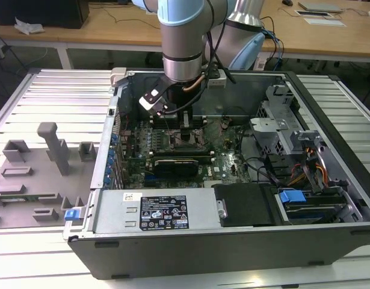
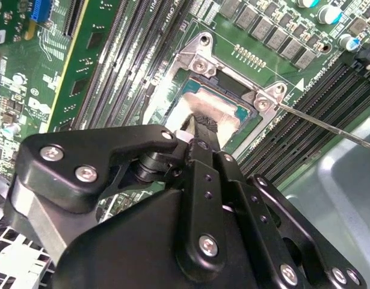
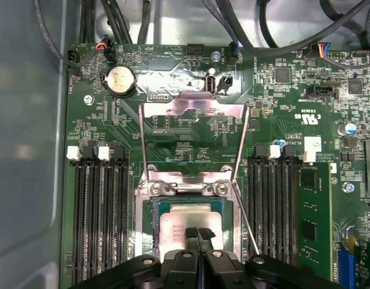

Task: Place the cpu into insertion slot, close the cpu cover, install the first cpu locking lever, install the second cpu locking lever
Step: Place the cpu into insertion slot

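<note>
The gripper (image 3: 200, 233) hangs over the insertion slot (image 3: 142, 211), fingers pressed together — their tips at the pale face of the cpu (image 3: 175, 220), which lies in the slot. The cpu cover (image 3: 166, 108) is swung open — flat against the green board.

cpu (image 3: 175, 221) pale matt metal; cpu cover (image 3: 194, 107) shiny metal.

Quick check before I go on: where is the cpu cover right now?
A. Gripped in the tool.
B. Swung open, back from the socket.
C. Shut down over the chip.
B: in the first wrist view the cpu cover stands swung back from the insertion slot, leaving the cpu bare beneath the tool.
</note>
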`<control>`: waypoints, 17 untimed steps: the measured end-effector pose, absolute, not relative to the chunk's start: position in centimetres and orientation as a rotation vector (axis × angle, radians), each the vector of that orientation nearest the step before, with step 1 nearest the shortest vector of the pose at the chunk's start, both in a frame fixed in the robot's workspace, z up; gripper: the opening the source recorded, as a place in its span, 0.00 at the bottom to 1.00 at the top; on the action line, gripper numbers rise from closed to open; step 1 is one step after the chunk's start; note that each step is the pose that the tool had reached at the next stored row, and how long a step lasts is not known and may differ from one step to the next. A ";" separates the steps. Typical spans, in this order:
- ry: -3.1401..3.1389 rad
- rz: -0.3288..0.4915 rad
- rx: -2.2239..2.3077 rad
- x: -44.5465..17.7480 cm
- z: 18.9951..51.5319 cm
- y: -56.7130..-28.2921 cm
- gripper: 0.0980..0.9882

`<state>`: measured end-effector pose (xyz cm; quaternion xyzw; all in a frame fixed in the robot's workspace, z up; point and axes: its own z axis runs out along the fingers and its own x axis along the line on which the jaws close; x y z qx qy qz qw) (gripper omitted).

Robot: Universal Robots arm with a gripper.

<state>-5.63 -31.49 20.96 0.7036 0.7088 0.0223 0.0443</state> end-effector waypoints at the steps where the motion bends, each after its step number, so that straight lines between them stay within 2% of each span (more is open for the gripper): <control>1: 2.167 0.071 2.151 -5.6 20.9 -31.5 0.01; 17: 2.166 0.073 2.155 -5.6 21.1 -31.1 0.01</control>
